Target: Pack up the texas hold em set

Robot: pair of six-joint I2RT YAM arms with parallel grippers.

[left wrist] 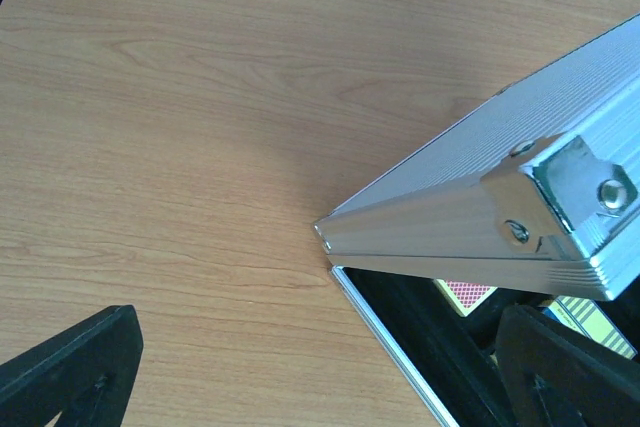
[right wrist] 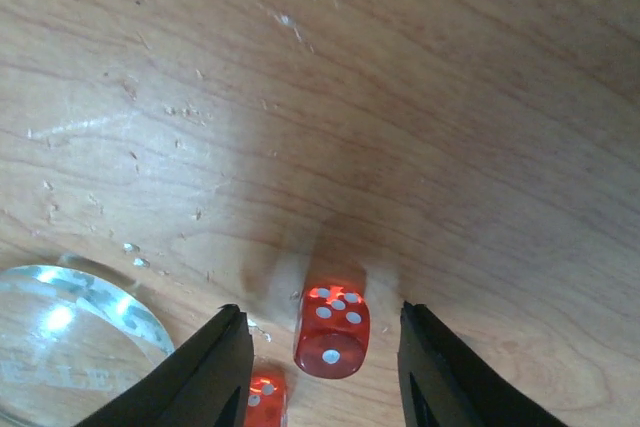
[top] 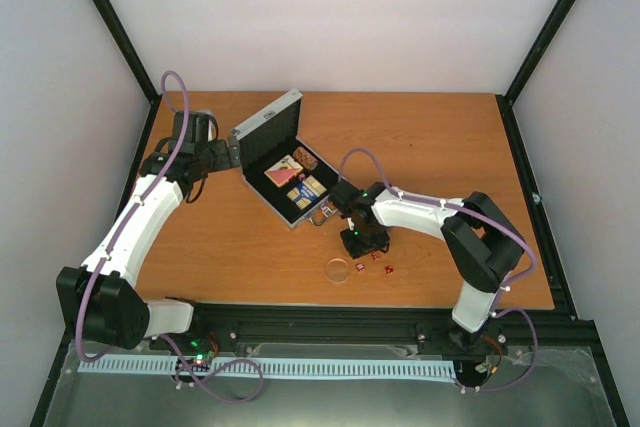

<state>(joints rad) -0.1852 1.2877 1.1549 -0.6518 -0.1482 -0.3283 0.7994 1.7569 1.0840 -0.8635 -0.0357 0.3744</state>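
The silver case [top: 262, 194] lies open at mid-table, its lid [top: 268, 119] raised. In it are a red-white deck [top: 282, 173], a blue-yellow deck [top: 311, 188] and dark chips [top: 305, 158]. My left gripper [top: 232, 152] is open at the lid's left corner; in the left wrist view the gripper [left wrist: 320, 347] straddles the case corner [left wrist: 345, 272] under the lid [left wrist: 500, 217]. My right gripper [top: 362, 242] is open and low over the table. In the right wrist view the gripper [right wrist: 322, 312] brackets a red die [right wrist: 332, 330] without touching it. A second die [right wrist: 264, 397] lies beside the left finger.
A clear disc [top: 339, 270] lies on the wood just left of the dice [top: 377, 258] and shows in the right wrist view [right wrist: 70, 347]. The case's metal handle [top: 325, 213] sticks out toward the right arm. Black frame rails border the table.
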